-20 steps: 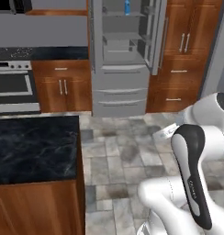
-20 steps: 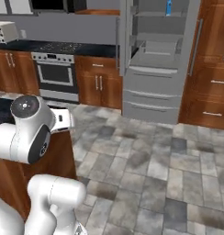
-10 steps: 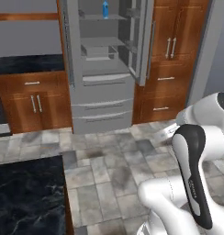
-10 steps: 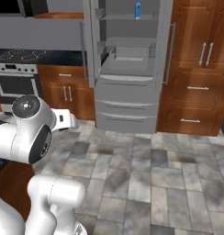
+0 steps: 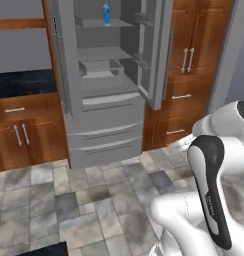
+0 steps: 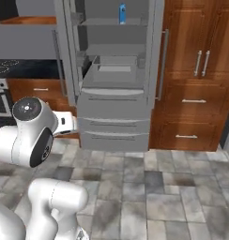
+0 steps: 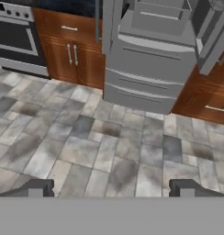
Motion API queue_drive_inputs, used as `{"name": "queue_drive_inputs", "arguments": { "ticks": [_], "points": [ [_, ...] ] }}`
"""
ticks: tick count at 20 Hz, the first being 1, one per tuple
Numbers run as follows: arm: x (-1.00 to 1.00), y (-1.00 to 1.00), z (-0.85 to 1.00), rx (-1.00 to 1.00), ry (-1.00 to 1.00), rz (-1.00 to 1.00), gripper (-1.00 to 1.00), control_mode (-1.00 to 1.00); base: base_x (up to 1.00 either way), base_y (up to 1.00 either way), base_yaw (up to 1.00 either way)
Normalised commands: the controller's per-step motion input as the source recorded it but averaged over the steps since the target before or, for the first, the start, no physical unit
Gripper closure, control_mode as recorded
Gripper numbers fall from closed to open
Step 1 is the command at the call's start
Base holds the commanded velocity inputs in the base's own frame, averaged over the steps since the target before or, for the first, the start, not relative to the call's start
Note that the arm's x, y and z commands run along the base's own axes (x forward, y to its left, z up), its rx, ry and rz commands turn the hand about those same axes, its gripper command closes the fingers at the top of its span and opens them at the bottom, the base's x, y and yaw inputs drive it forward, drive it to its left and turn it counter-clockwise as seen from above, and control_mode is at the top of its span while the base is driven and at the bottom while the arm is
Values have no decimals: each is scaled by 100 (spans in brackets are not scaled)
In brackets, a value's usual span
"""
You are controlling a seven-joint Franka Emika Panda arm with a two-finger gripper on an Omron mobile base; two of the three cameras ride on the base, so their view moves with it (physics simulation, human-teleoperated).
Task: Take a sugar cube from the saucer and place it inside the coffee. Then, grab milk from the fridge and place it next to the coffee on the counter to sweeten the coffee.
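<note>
The grey steel fridge (image 5: pixel 109 105) stands ahead with its doors open, and it also appears as the fridge (image 6: pixel 114 110) and the fridge (image 7: pixel 150 69). On its top shelf stands the small blue milk (image 5: pixel 107 14), also seen as the milk (image 6: pixel 122 13). My gripper (image 7: pixel 111 188) hangs open over the tiled floor, well short of the fridge, with nothing between its fingertips (image 7: pixel 36 187). The mug of coffee, the saucer and the sugar cube are out of view. A corner of the black counter (image 5: pixel 44 248) shows at the bottom left.
Brown wooden cabinets (image 5: pixel 194 75) with silver handles flank the fridge on the right. A steel oven (image 7: pixel 13 36) stands to its left. The right fridge door (image 5: pixel 156 55) swings out toward me. Grey stone tiles (image 6: pixel 149 187) lie between me and the fridge.
Both base views have shifted: the fridge now sits closer and more central, and the oven and counter have slid off to the left. The arm's pose looks the same.
</note>
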Motion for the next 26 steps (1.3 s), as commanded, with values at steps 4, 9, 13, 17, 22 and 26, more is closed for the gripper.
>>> {"name": "queue_drive_inputs", "arguments": {
  "ticks": [4,9,13,17,22,26],
  "points": [
    [0,0,0,0,0,0,-100,100,100,-1,2],
    [0,0,0,0,0,0,-100,100,100,-26,9],
    [0,0,0,0,0,0,-100,100,100,-37,6],
    [0,0,0,0,0,0,-100,100,100,-19,3],
    [0,0,0,0,0,0,-100,100,89,0,0],
    [0,0,0,0,0,0,-100,100,76,-1,0]
  ]
}}
